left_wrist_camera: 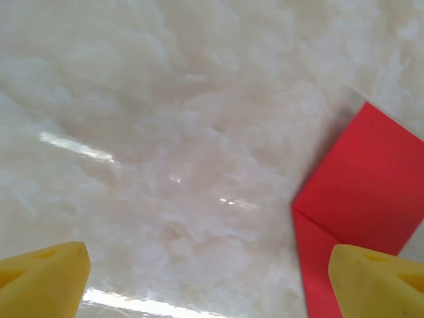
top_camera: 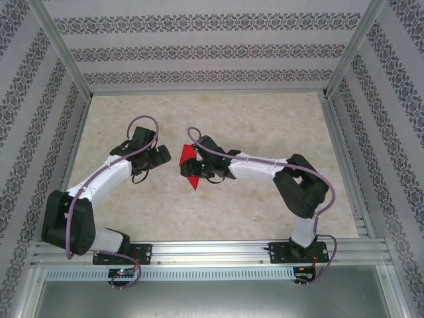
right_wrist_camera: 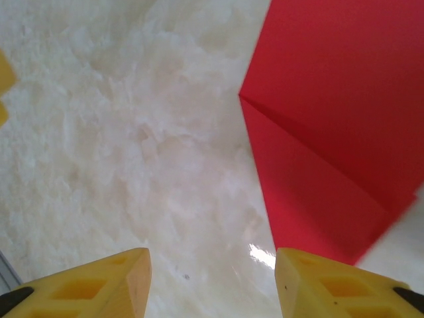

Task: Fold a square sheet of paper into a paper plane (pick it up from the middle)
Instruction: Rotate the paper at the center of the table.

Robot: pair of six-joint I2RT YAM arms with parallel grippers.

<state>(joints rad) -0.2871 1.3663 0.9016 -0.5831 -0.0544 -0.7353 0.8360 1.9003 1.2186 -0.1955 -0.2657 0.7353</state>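
The square sheet of paper (top_camera: 190,167) is bright red with a crease across it and sits mid-table. My left gripper (top_camera: 163,158) is just left of the sheet. In the left wrist view that gripper (left_wrist_camera: 209,265) is wide open over bare table, and the paper (left_wrist_camera: 361,189) lies beside its right fingertip (left_wrist_camera: 377,278). My right gripper (top_camera: 197,169) is over the middle of the sheet. Seen from the right wrist, this gripper (right_wrist_camera: 212,275) is open with only table between its fingers. The paper (right_wrist_camera: 331,112) runs behind its right fingertip (right_wrist_camera: 331,288). A paper plane is out of view.
The pale marbled tabletop (top_camera: 265,126) is walled in by patterned panels and a metal frame (top_camera: 199,252). A yellow fingertip of the other gripper (right_wrist_camera: 3,86) shows at the left edge of the right wrist view.
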